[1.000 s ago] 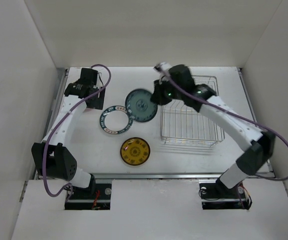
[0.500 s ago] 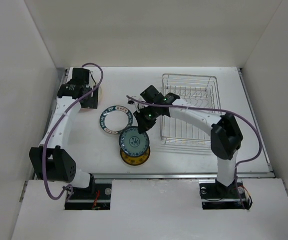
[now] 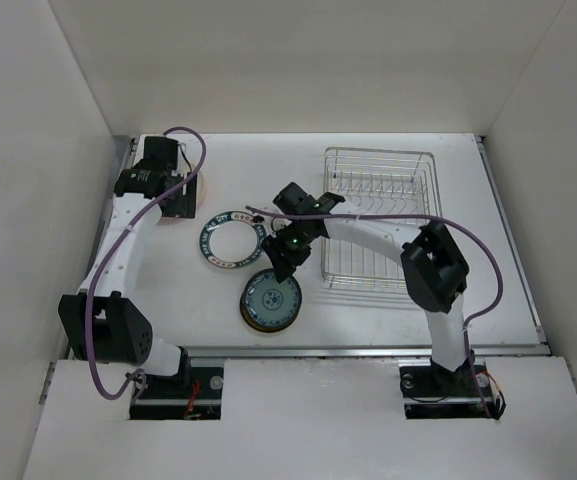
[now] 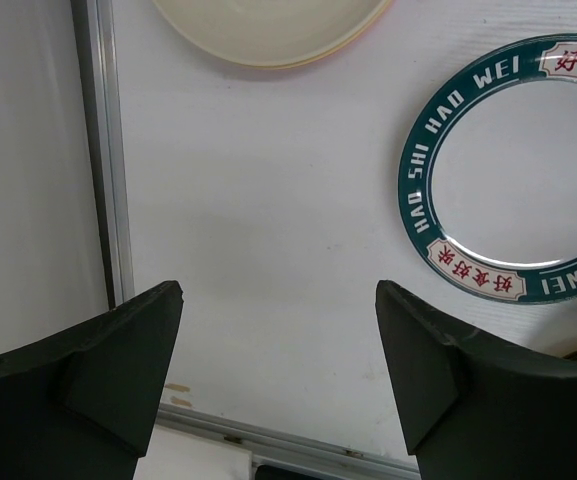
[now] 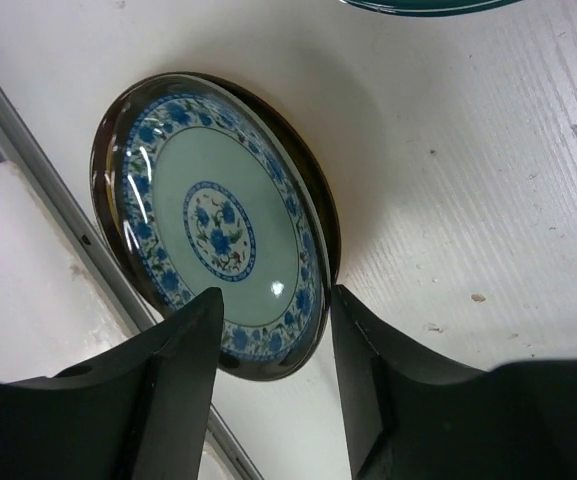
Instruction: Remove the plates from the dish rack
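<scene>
The small teal-blue patterned plate (image 5: 213,225) lies flat on the orange-yellow plate (image 5: 326,215), whose dark rim shows around it; this stack (image 3: 270,301) sits near the table's front edge. My right gripper (image 5: 273,293) (image 3: 284,262) hovers over the stack's far rim, jaws apart, one finger over the plate and one beside its edge. The white plate with a teal rim (image 3: 232,240) (image 4: 508,170) lies on the table. A cream plate (image 4: 268,30) lies just beyond my open, empty left gripper (image 4: 278,295) (image 3: 180,195). The dish rack (image 3: 378,250) shows only bare wires.
A metal strip (image 4: 98,150) runs along the table's left edge beside my left gripper. The table's front rail (image 5: 38,140) passes close in front of the stacked plates. White walls enclose the table on three sides.
My right arm carried the small blue plate from beside the rack to the front, set it on the orange-yellow plate, and its jaws opened. The left arm shifted slightly left.
</scene>
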Robot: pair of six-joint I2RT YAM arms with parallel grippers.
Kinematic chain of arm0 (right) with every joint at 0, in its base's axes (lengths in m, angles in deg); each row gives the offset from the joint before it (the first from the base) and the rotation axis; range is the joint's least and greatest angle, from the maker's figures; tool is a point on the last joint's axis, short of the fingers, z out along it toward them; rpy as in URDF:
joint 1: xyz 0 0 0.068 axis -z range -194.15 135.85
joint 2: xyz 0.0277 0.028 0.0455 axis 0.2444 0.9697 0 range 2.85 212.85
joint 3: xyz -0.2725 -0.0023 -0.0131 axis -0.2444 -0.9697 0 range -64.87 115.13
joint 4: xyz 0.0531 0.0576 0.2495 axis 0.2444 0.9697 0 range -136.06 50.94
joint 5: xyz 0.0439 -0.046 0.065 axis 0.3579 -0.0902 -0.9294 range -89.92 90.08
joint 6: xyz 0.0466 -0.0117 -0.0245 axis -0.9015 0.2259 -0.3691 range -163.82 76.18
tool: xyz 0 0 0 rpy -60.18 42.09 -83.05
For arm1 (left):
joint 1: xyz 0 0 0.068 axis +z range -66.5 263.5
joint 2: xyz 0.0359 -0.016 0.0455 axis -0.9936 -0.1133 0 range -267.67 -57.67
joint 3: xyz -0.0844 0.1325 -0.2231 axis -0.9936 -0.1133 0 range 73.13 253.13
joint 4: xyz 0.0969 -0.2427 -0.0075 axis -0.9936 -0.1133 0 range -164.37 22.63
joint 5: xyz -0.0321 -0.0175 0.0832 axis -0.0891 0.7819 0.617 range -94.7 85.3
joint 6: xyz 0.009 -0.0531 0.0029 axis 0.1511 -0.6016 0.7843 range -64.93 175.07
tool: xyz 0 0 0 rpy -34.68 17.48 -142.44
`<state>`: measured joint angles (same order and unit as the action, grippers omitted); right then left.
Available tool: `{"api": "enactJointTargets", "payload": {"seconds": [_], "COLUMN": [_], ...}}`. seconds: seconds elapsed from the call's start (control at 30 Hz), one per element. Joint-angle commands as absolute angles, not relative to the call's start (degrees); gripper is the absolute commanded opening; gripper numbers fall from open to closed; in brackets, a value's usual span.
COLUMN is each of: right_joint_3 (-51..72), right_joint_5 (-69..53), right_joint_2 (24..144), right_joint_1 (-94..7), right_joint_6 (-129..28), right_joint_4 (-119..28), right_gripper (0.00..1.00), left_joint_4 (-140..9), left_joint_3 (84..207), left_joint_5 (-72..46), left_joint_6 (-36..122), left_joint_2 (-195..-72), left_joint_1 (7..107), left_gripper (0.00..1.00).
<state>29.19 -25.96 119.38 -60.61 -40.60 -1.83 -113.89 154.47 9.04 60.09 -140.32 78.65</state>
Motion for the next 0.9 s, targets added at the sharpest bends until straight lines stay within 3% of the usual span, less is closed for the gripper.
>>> {"api": "enactJointTargets", "payload": {"seconds": [0.0,0.37,0.53,0.67,0.7,0.77,0.87], "right_joint_3": [32.16,33.91,35.85,35.85,34.98,33.40,31.20], "right_joint_5": [-23.05,-19.35,-16.28,-2.68,5.79,15.41,29.59], "right_joint_2": [118.86,119.39,112.82,104.03,100.70,97.87,93.75], "right_joint_1": [-61.70,-64.95,-64.95,-64.95,-64.34,-62.32,-56.88], "right_joint_6": [-39.86,-39.86,-43.98,-50.29,-52.06,-58.63,-64.89], "right_joint_4": [-0.80,0.35,-2.01,-7.45,-8.26,-8.88,-6.61], "right_gripper": [0.53,0.53,0.53,0.58,0.60,0.71,0.79], "left_joint_4": [-114.04,-114.04,-114.04,-114.04,-114.04,-113.16,-111.76], "left_joint_3": [154.08,154.08,154.08,154.61,154.61,154.00,153.47], "left_joint_5": [8.49,8.48,8.48,10.05,11.19,15.23,22.44], "left_joint_6": [59.38,59.38,59.38,59.38,59.38,57.80,56.04], "left_joint_2": [-138.09,-138.09,-138.09,-137.56,-137.04,-137.03,-137.03], "left_joint_1": [78.93,78.93,78.93,80.06,80.59,81.20,84.01], "left_gripper": [0.75,0.75,0.75,0.75,0.75,0.87,0.96]}}
